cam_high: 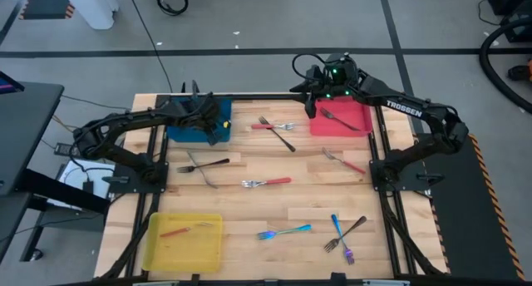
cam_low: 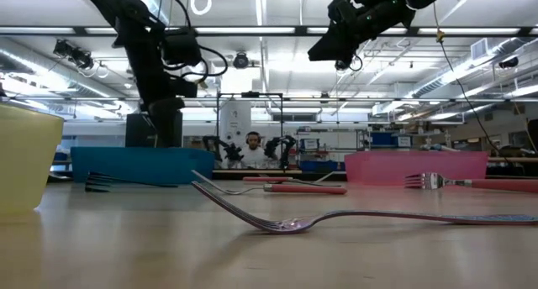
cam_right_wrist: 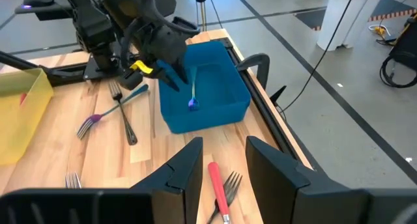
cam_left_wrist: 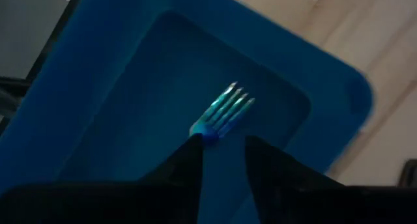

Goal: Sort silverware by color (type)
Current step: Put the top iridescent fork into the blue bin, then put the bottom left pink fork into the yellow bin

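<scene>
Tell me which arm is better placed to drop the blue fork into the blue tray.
Left. Its hand grips the fork right over the blue tray. The right hand is open, by the red tray.

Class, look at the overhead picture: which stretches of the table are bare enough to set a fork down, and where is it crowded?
Bare wood lies between the yellow tray and the iridescent fork, and between the blue tray and the crossed forks. It is crowded at the front right, where two forks overlap. The left pincer holds a fork over the blue tray; the right pincer is beside the red tray.
</scene>
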Robot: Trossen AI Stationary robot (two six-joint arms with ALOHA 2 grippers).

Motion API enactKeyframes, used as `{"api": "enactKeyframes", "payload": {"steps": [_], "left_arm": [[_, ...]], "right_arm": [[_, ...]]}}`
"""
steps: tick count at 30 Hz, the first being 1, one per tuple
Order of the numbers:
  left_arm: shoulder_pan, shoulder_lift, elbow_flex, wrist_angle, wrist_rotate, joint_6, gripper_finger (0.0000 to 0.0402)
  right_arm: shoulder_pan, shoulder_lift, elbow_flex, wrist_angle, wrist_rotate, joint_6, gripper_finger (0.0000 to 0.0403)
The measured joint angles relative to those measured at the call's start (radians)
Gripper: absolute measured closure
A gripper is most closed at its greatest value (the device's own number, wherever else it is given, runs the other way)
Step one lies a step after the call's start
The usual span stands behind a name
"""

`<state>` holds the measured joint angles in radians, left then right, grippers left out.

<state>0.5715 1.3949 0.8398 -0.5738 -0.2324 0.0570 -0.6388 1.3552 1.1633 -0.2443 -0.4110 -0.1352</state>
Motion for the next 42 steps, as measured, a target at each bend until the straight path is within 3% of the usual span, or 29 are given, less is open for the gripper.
{"api": "enactKeyframes", "payload": {"steps": [9,15,21,29,42], "left_arm": [[-0.099,0.0,0.0,0.018,-0.001,-0.002,0.0285],[-0.231,0.0,0.0,0.146,0.008,0.0,0.0285],[-0.36,0.0,0.001,0.328,0.137,-0.014,0.0285],[-0.466,0.004,0.001,0.454,0.185,-0.042,0.0285],[-0.536,0.245,0.002,0.618,0.189,-0.076,0.0285]], "right_arm": [[0.0,0.0,0.0,0.001,0.0,0.0,0.0277],[0.0,0.0,0.0,0.002,0.002,0.001,0.0277],[0.0,0.0,0.0,0.002,0.002,0.011,0.0277],[0.002,0.0,0.0,0.002,0.002,0.013,0.0276],[0.067,0.0,0.0,0.0,0.0,0.229,0.0276]]}}
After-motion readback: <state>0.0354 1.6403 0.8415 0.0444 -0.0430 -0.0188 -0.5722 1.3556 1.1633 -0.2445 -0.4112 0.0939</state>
